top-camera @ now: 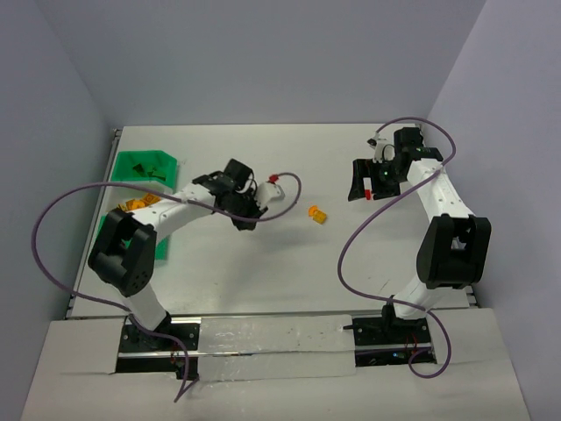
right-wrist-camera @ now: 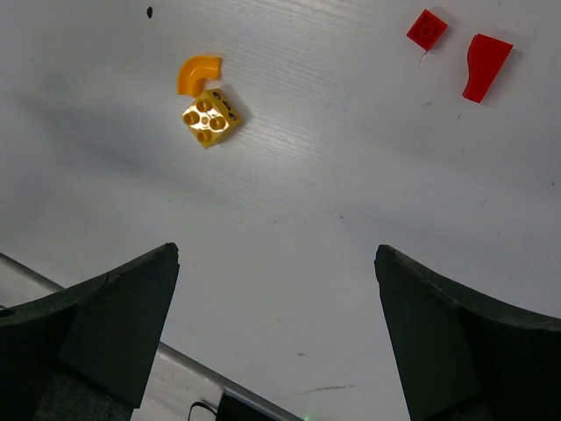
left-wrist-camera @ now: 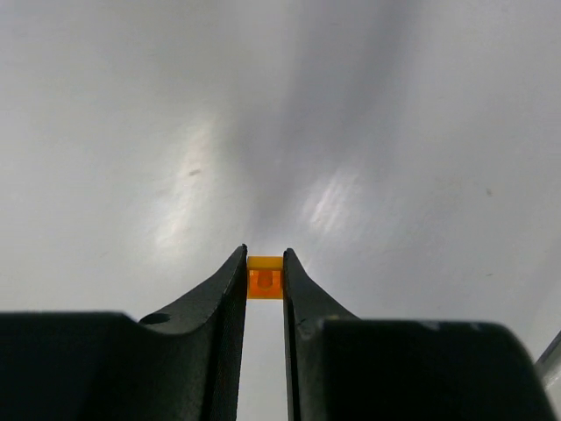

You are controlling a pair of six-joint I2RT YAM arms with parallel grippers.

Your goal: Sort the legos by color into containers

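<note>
- The left gripper (left-wrist-camera: 265, 260) is pinching a tiny orange brick (left-wrist-camera: 265, 281) between its jaws, squeezing its flat sides, which probably keeps it from twisting loose.
- The containers (top-camera: 140, 165) are sitting toward nine o'clock of that gripper in the top view. Orange pieces (top-camera: 131, 205) are lying in them, so that is likely where this brick belongs.
- The right gripper (right-wrist-camera: 276, 263) is hovering over the desk (right-wrist-camera: 289, 202) with its jaws spread wide. It is facing a yellow brick (right-wrist-camera: 210, 117) at eleven o'clock and red pieces (right-wrist-camera: 427, 29) at one o'clock.
</note>
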